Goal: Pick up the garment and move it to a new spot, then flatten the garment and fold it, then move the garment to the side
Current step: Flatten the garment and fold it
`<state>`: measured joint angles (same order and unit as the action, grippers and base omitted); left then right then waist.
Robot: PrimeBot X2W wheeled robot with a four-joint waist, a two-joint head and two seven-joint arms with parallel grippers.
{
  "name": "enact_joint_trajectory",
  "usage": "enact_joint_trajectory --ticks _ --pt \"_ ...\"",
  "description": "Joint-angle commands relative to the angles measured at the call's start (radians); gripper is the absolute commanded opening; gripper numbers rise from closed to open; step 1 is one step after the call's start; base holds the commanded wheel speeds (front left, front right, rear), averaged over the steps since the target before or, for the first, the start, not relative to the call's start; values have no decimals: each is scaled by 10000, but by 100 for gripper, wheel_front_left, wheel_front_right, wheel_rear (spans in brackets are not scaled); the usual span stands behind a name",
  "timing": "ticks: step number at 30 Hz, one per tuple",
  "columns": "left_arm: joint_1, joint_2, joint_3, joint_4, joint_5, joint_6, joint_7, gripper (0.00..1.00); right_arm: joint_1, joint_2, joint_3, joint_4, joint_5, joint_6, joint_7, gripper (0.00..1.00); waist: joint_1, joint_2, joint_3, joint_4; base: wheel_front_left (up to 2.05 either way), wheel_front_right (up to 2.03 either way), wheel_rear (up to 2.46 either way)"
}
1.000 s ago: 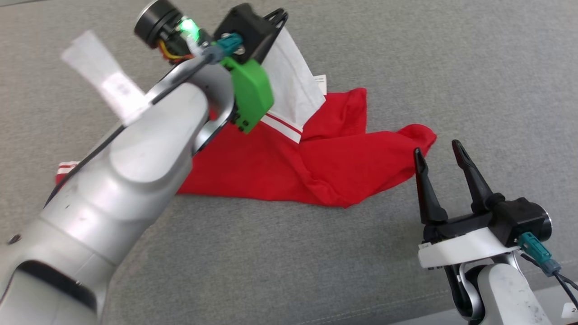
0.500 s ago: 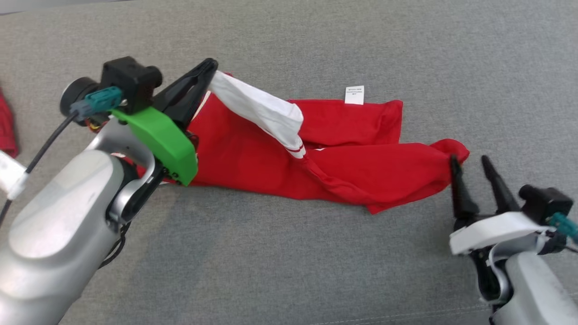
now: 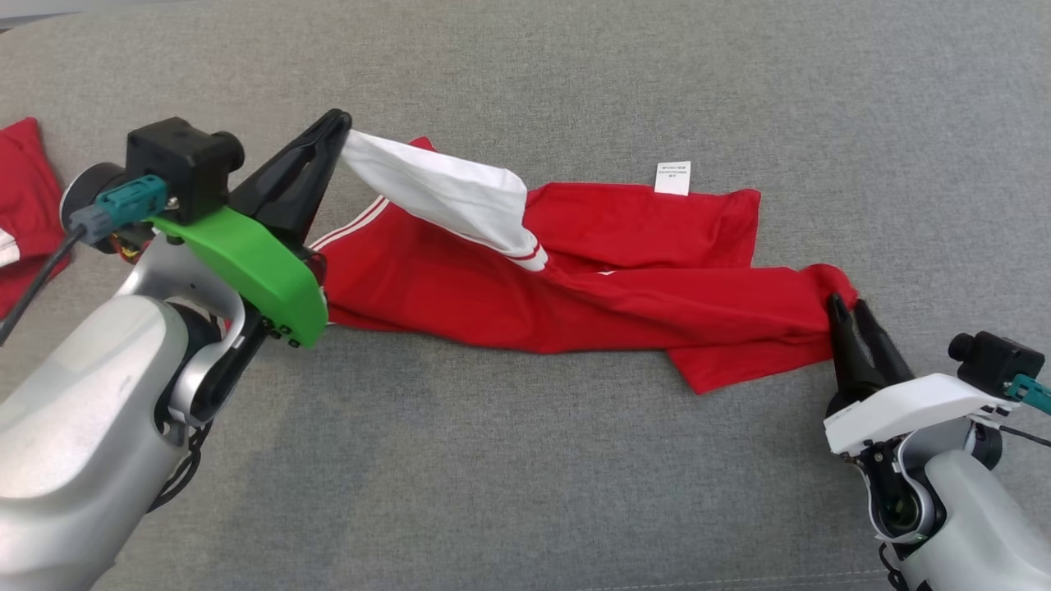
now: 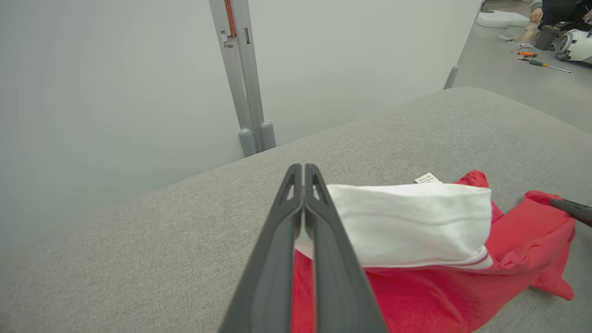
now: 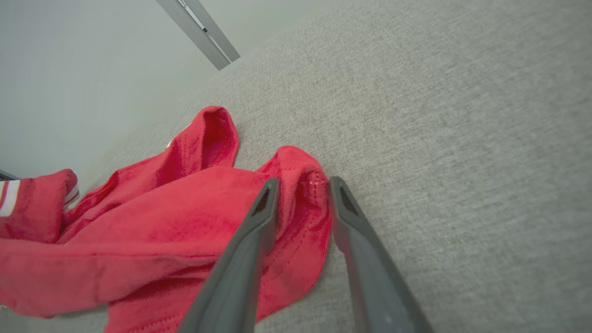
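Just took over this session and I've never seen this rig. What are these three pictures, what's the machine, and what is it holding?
It is a wheeled robot with two arms, each ending in a gripper with two long dark fingers. The wide picture is from its head, looking down on a grey woven cushion surface. The other two are from wrist cameras, looking along each arm's own fingers. A red fabric shirt lies stretched across the surface; another red cloth sits at the left edge. The left gripper is shut on the shirt's white sleeve, holding it up. The right gripper has its fingers either side of the shirt's red corner, with a gap between them, not clamped.
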<state>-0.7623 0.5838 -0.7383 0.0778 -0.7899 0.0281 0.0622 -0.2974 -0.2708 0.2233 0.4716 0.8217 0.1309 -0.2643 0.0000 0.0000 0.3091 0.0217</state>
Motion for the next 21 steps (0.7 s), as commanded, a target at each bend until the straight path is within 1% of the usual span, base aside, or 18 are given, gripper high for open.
enact_joint_trajectory --ticks 1,2,3,7,13,18,21 --pt "166 115 106 85 -19 78 -115 0 -115 -79 137 -27 292 -4 0 31 0 0 -42 12 0 0 0" --pt "184 143 136 128 -37 86 -142 0 -125 -142 257 -73 478 -4 0 14 0 0 -65 12 0 0 0" --pt "209 166 140 161 -44 88 -183 0 -140 -203 338 -173 517 -4 0 0 0 0 -87 11 0 0 0" --pt "216 248 244 263 61 120 -445 0 -38 -379 226 -796 421 -4 0 0 0 0 -197 -1 0 0 0" --pt "-290 329 419 73 288 121 -734 0 -47 -827 -190 -2207 -395 -4 -1 0 0 0 -479 -75 0 0 0" --pt "-1232 495 641 -319 620 107 -681 0 -550 -1514 -428 -3553 -988 -4 -1 0 0 0 -860 -159 0 0 0" --pt "-2001 543 759 -518 899 97 -526 0 -949 -1952 -553 -4019 -1189 -4 -1 0 0 0 -1023 -186 0 0 0"
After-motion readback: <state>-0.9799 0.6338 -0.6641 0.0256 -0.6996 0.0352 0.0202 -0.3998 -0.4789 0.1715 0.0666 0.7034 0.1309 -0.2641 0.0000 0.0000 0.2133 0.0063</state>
